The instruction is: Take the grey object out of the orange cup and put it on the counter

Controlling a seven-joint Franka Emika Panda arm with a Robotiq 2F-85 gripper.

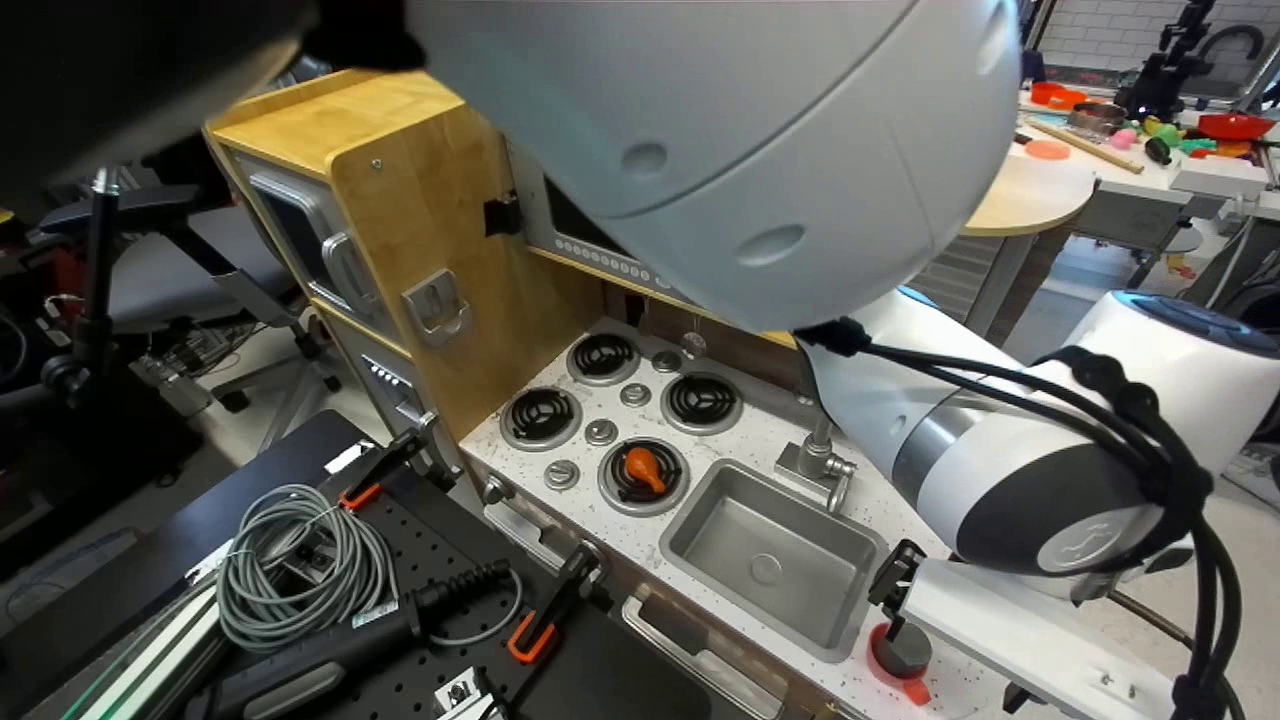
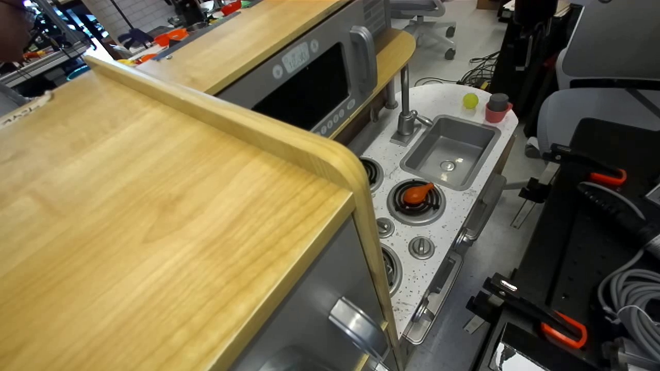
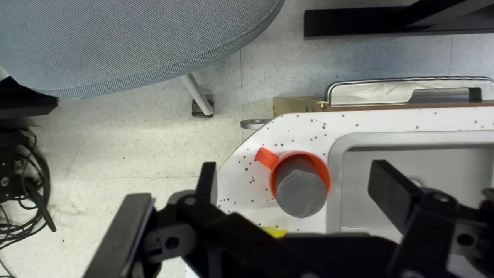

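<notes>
Gripper point(image 3: 294, 178), low in the wrist view: spread wide, nothing held. Grey object point(image 3: 301, 196) stands in the cup point(image 3: 323, 170), right of centre, proud of its rim. Closing too low could pinch both; an off-centre descent could tip them towards the sink point(image 3: 359, 206).

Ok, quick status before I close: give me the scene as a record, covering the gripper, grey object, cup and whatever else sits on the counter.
gripper: open, jaws wide, no contact visible with the grey object
grey object: in the cup, top sticking out past the rim
cup: upright on the counter, beside the sink, handle pointing away from it
ball: on the counter, near the cup
orange item: on a burner
task: grey object not yet out
</notes>
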